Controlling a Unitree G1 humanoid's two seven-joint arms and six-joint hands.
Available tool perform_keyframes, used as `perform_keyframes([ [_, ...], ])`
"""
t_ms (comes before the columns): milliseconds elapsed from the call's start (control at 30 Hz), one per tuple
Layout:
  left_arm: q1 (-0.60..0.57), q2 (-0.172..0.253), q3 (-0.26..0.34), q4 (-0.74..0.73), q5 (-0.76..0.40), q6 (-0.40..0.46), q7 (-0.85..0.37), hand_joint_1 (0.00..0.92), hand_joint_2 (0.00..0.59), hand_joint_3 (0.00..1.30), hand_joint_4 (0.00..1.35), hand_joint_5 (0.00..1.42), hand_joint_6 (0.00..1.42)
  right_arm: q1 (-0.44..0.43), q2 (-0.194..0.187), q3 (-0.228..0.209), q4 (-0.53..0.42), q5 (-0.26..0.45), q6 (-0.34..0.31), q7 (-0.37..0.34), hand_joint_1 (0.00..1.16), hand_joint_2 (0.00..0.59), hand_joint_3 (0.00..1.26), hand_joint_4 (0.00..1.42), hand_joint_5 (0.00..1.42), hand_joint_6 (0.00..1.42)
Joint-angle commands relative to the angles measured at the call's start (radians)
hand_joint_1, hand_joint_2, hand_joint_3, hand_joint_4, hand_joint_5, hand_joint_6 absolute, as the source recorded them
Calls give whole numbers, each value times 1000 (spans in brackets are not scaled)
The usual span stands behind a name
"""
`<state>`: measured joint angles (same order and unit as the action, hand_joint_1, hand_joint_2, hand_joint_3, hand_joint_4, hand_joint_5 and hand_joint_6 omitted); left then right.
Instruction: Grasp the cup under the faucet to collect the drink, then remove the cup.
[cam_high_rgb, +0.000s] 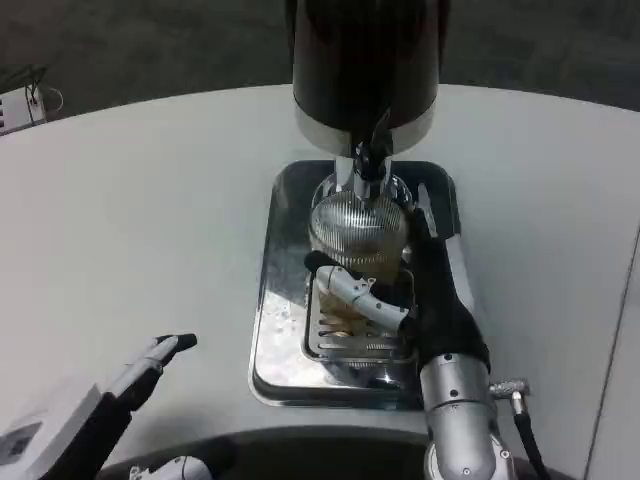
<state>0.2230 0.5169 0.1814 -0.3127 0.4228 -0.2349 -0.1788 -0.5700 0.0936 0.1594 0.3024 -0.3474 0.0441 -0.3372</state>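
A clear ribbed cup (358, 232) with some amber drink low in it stands on the slotted drip grate (352, 335), directly below the chrome faucet (368, 152) of the dark dispenser (365, 65). My right hand (405, 295) is closing around the cup from the right and front: a white finger (358, 290) wraps across its lower front, the black palm lies against its right side. My left hand (95, 420) hovers at the lower left over the white table, fingers apart, holding nothing.
The grate sits in a shiny steel tray (275, 340) on the round white table (150, 220). A white device with cables (20, 108) lies at the far left edge. The table's front rim runs along the bottom of the picture.
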Motion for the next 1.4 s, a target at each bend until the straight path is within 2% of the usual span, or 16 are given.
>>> perform_keyframes([
  [33, 10, 10, 1, -12, -5, 16, -17, 0, 111, 101, 35, 134, 187, -4, 38, 12, 39, -5, -26, -46, 806, 220, 193, 275, 310, 187],
  [200, 4, 13, 1, -7, -10, 16, -22, 0, 111, 110, 50, 148, 187, -1, 56, 30, 55, -26, -47, -130, 833, 234, 342, 433, 469, 313],
  [433, 4, 19, 3, 6, -20, 6, -19, 0, 111, 115, 55, 151, 187, 3, 63, 51, 63, -31, -55, -184, 862, 232, 504, 629, 650, 478],
  [500, 4, 20, 3, 9, -22, 1, -14, 0, 111, 117, 58, 152, 187, 13, 66, 59, 56, -38, -63, -212, 870, 236, 614, 777, 822, 677],
  [567, 3, 21, 3, 12, -23, -6, -9, 0, 111, 118, 60, 152, 187, 24, 67, 67, 45, -43, -71, -237, 884, 242, 762, 955, 1012, 939],
  [633, 1, 21, 3, 14, -25, -12, -7, 0, 111, 119, 62, 153, 187, 35, 64, 75, 33, -44, -77, -249, 890, 243, 858, 1093, 1174, 1102],
  [733, -8, 20, 4, 23, -28, -19, -2, 0, 111, 120, 63, 153, 187, 61, 57, 84, 2, -49, -83, -250, 910, 236, 1005, 1255, 1323, 1278],
  [867, -25, 19, 3, 46, -32, -35, 3, 0, 111, 120, 64, 153, 187, 136, 37, 102, -101, -56, -84, -218, 917, 238, 1064, 1324, 1401, 1359],
  [1033, -50, 17, -2, 77, -33, -54, 9, 0, 112, 127, 65, 153, 187, 239, 23, 115, -244, -56, -67, -150, 925, 239, 1113, 1376, 1424, 1420],
  [1267, -80, 14, -11, 88, -25, -61, 18, 0, 107, 130, 67, 156, 187, 380, -15, 126, -462, -35, -21, -23, 925, 239, 1156, 1411, 1424, 1424],
  [1400, -89, 14, -10, 80, -20, -60, 21, 0, 104, 130, 71, 161, 187, 483, -50, 122, -607, -13, 17, 73, 925, 239, 1157, 1411, 1424, 1424],
])
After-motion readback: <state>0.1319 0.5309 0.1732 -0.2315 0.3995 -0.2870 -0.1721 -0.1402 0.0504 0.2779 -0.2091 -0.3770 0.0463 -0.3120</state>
